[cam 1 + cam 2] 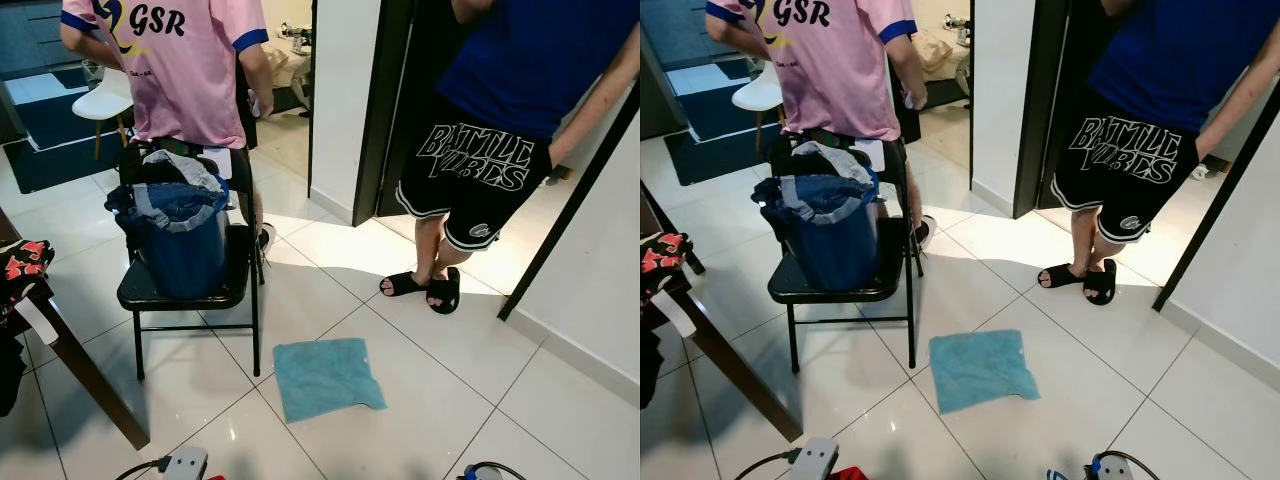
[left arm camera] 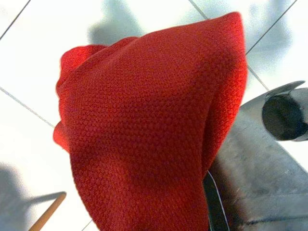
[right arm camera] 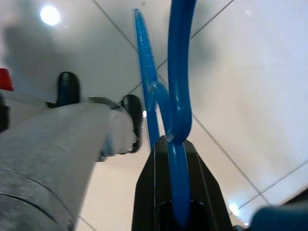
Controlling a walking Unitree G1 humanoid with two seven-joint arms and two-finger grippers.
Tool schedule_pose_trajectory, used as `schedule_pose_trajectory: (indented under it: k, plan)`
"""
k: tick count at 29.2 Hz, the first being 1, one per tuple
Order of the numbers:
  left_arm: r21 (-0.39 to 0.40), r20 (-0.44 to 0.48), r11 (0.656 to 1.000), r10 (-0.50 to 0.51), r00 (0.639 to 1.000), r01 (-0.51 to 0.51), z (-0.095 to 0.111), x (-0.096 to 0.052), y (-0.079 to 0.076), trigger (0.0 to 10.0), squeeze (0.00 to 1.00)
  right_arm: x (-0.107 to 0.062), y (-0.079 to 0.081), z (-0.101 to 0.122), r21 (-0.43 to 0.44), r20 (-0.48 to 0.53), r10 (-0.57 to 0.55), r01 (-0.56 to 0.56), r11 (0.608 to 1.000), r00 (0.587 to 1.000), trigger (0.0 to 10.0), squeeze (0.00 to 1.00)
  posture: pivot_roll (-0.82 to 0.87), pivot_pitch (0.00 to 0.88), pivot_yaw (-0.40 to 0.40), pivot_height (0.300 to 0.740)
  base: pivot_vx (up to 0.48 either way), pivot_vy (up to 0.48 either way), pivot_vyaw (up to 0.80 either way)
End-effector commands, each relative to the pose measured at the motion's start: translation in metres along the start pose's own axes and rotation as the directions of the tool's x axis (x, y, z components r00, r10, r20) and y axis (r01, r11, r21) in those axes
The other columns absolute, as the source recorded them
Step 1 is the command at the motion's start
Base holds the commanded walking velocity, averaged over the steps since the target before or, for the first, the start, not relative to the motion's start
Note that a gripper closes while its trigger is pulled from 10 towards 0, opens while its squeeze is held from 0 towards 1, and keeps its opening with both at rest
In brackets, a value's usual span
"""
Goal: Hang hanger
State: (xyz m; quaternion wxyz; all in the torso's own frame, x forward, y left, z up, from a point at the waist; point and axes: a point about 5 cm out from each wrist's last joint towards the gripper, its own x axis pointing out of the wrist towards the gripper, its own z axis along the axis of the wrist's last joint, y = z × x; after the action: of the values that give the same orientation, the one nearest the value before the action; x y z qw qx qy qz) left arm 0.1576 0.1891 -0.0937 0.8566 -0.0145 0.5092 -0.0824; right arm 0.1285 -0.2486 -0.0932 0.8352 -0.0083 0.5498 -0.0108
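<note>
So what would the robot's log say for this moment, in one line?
stage: carrying | right gripper: shut on blue hanger | left gripper: red cloth draped over it | ahead: chair with bucket, teal towel on floor

**Camera set-up, four views**

Head stereo pair: both eyes look forward and steeply down from standing height onto the glossy white tiled floor [image 1: 420, 400]. Shared field: black folding metal chair [image 1: 190, 290] bearing a blue plastic laundry bucket [image 1: 830, 235], a teal square cloth [image 1: 982, 368] flat on the tiles, and two standing persons cut off at the chest. Right eye shows the same scene offset slightly sideways.

Left wrist view: very near, pointing down at the tiles; a red knitted garment [image 2: 149, 130] sits close against the lens.

Right wrist view: close, looking along the black fingers [image 3: 144, 192] at a blue plastic hanger [image 3: 178, 96], floor tiles behind.
</note>
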Motion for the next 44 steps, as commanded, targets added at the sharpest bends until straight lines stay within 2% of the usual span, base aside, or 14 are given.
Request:
schedule_pose_trajectory:
  k: [1,3,6,11,27,44]
  plan:
    - [0.001,0.015,1.0,-0.01,1.0,0.01,0.006,0.002,-0.005,10.0,0.0,-0.001,-0.005,0.004,-0.024,0.002,-0.017,0.017,1.0,1.0,10.0,0.0,-0.07,0.0,-0.088,0.74,0.0,0.0,0.0]
    - [0.001,0.015,1.0,-0.01,1.0,0.01,0.006,0.002,-0.005,10.0,0.0,-0.001,-0.005,0.004,-0.024,0.002,-0.017,0.017,1.0,1.0,10.0,0.0,-0.07,0.0,-0.088,0.74,0.0,0.0,0.0]
    - [0.014,0.027,0.999,-0.034,0.999,0.034,0.011,0.005,-0.015,10.0,0.0,-0.003,-0.015,0.009,-0.047,0.004,-0.037,0.038,0.998,0.999,10.0,0.0,-0.09,0.0,-0.101,0.74,0.0,0.0,0.0]
    - [0.023,0.03,0.999,-0.042,0.999,0.041,0.013,0.006,-0.017,10.0,0.0,-0.003,-0.017,0.01,-0.048,0.005,-0.038,0.039,0.998,0.999,10.0,0.0,-0.08,0.0,-0.1,0.74,0.0,0.0,0.0]
    - [0.031,-0.001,0.999,-0.033,0.999,0.033,0.006,0.004,-0.011,10.0,0.0,-0.002,-0.011,0.004,-0.035,-0.004,-0.018,0.018,0.999,1.0,10.0,0.0,-0.08,0.0,-0.052,0.74,0.0,0.0,0.0]
    - [0.065,-0.018,0.997,-0.036,0.999,0.037,0.001,0.002,-0.008,10.0,0.0,-0.002,-0.008,-0.001,-0.04,-0.017,-0.006,0.006,0.999,1.0,10.0,0.0,-0.08,0.0,-0.04,0.74,0.0,0.0,0.0]
